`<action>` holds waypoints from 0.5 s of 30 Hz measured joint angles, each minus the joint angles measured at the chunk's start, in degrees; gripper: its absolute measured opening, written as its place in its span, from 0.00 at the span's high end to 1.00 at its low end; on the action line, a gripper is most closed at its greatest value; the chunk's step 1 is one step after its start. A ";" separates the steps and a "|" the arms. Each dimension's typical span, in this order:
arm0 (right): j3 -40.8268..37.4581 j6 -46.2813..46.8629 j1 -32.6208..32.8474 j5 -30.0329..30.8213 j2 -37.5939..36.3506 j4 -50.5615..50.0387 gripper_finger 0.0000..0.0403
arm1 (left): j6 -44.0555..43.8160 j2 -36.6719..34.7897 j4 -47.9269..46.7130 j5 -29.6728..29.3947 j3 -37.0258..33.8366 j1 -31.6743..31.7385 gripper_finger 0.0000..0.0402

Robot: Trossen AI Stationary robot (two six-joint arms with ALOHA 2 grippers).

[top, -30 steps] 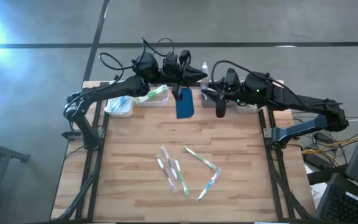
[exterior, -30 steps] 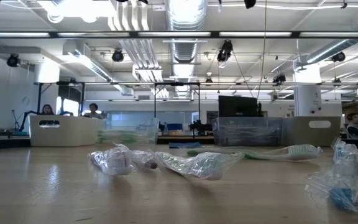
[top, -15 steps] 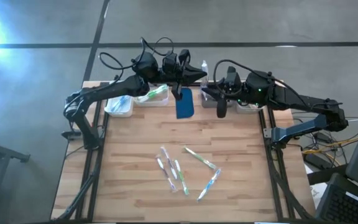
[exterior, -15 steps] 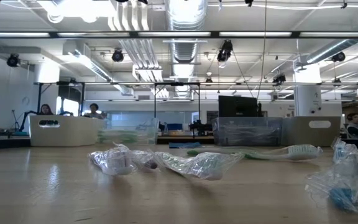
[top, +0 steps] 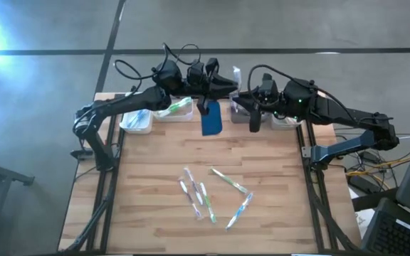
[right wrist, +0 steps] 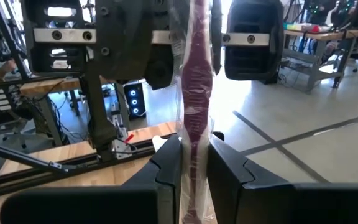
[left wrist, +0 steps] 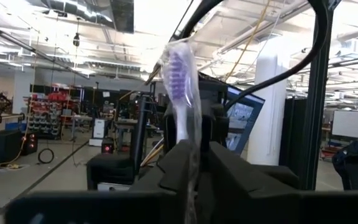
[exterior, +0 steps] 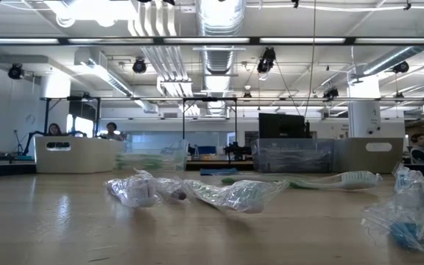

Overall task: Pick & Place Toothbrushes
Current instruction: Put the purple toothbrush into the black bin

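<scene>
A toothbrush [left wrist: 179, 78] with purple bristles, sealed in a clear wrapper, stands upright in the air over the table's far middle. It shows as a white sliver in the high view [top: 235, 72]. My left gripper [left wrist: 196, 163] and my right gripper [right wrist: 194, 163] are both on it, meeting head-on just right of the blue pad [top: 211, 118]. Several more wrapped toothbrushes [top: 212, 195] lie flat on the wooden table, near its front middle. My left gripper has begun to open its two fingers around the wrapped toothbrush at the white neck below the bristle head [left wrist: 183, 138]. Its fingers come from the table's left, tipped a little upward, and lie across the brush. The head stands up above the fingers, clear of the table. My right gripper pinches the same toothbrush on its purple handle [right wrist: 195, 134], wrapper and all, between its two fingers. Its fingers come about level from the table's right and lie across the upright brush. The brush is lifted clear.
Clear and beige bins stand along the far edge: two at the left [top: 137, 121] [top: 176, 110], one with brushes in it, and others at the right [top: 285, 121]. In the low view, loose wrapped brushes [exterior: 241, 193] lie in front of the bins. People sit far behind the table.
</scene>
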 joint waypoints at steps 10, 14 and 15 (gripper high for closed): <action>0.02 -0.46 0.02 -0.01 0.00 -0.06 0.89 | 2.63 -0.44 -9.05 -0.22 1.22 0.13 0.47; 0.02 -0.58 0.02 -0.02 0.00 -0.09 0.88 | 4.57 -0.44 -9.93 -0.44 1.29 0.17 0.40; 0.02 -0.68 0.02 -0.02 0.00 -0.18 0.88 | 4.59 -0.44 -9.89 -0.44 1.29 0.18 0.39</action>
